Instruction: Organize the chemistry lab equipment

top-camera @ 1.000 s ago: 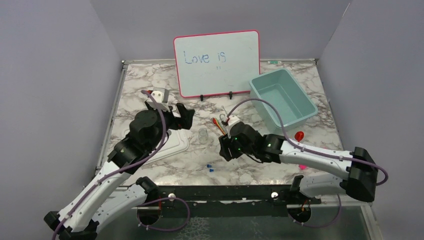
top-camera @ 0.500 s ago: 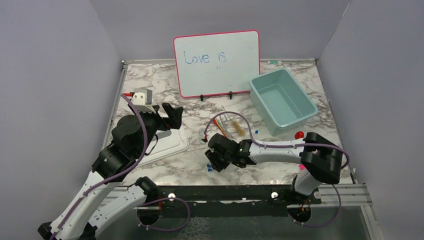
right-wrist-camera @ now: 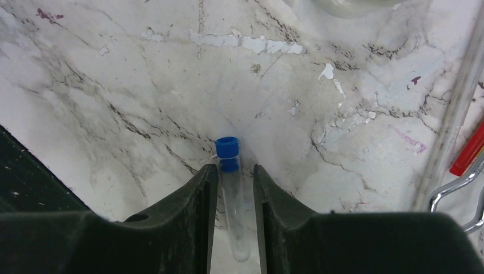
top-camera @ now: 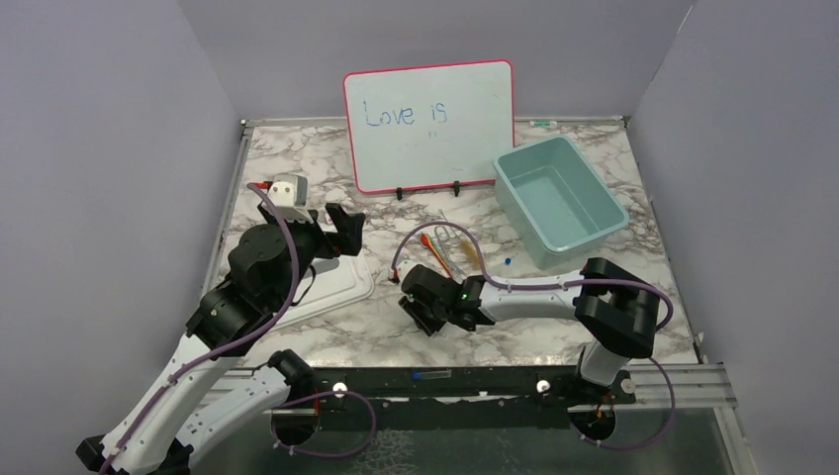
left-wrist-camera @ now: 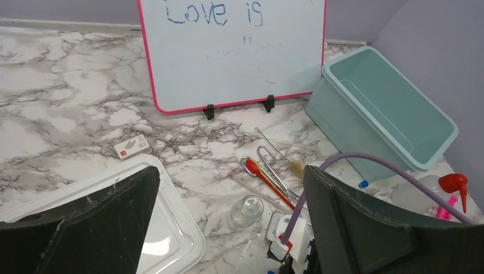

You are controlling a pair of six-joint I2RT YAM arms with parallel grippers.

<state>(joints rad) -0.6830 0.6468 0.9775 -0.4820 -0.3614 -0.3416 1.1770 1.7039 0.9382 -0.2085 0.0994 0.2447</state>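
A clear test tube [right-wrist-camera: 235,211] with a blue cap lies on the marble between the fingers of my right gripper [right-wrist-camera: 235,168], which is closing on its sides. That gripper [top-camera: 420,317] points down at the table's front middle. My left gripper [top-camera: 341,230] is open and empty, hovering over the white tray. The left wrist view [left-wrist-camera: 231,171] shows a clear little beaker [left-wrist-camera: 246,210], red and orange sticks [left-wrist-camera: 268,177], metal tweezers [left-wrist-camera: 266,155], the brush's brownish bristles [left-wrist-camera: 295,167] and a clear squeeze bottle's red spout top. The sticks [top-camera: 435,252] lie behind the right gripper.
A teal bin [top-camera: 498,163] stands at the back right. A pink-framed whiteboard [top-camera: 430,124] stands at the back. A white tray [top-camera: 346,287] lies left of centre, with a small white box [left-wrist-camera: 132,146] behind it. A loose blue cap [top-camera: 508,260] lies near the bin.
My right gripper has moved left and down to the table, and its fingers now flank the blue-capped tube. My left gripper pulled back to the left, then stayed almost still.
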